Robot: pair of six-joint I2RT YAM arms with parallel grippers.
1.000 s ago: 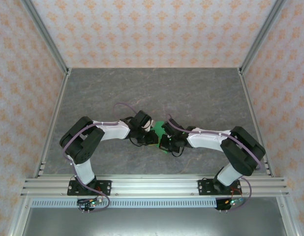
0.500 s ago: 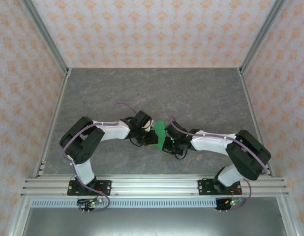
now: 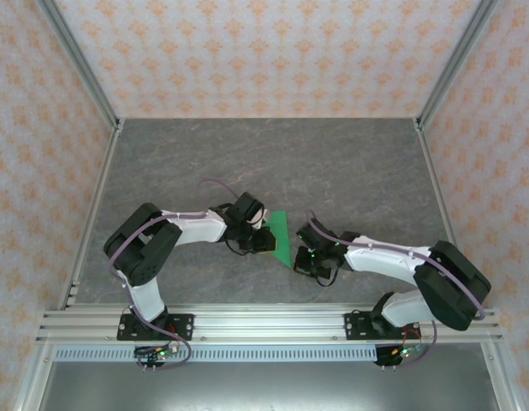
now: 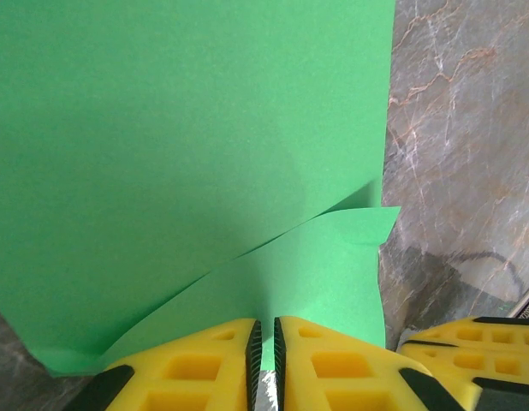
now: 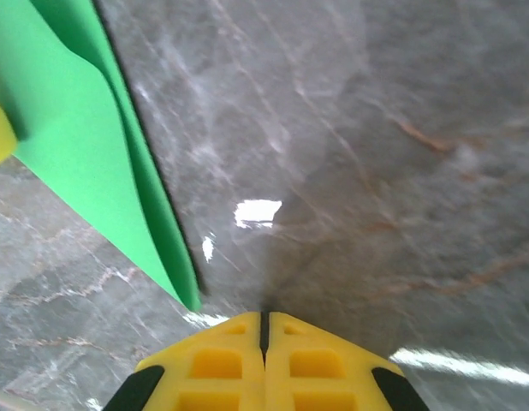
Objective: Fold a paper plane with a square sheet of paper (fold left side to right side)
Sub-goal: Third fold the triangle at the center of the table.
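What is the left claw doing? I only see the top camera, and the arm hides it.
Observer: In the left wrist view, the left gripper is part open at the near edge of the square sheet of paper.
Operator: Is it flat?
Observer: No. Two layers show, and the folded-over one bows up.
Operator: And the right claw?
Observer: The right gripper is shut on nothing, over the bare table, beside the paper's corner.

smooth, matt green paper sheet point(image 4: 162, 128); glossy, marbled stone-look table point(image 5: 350, 128).
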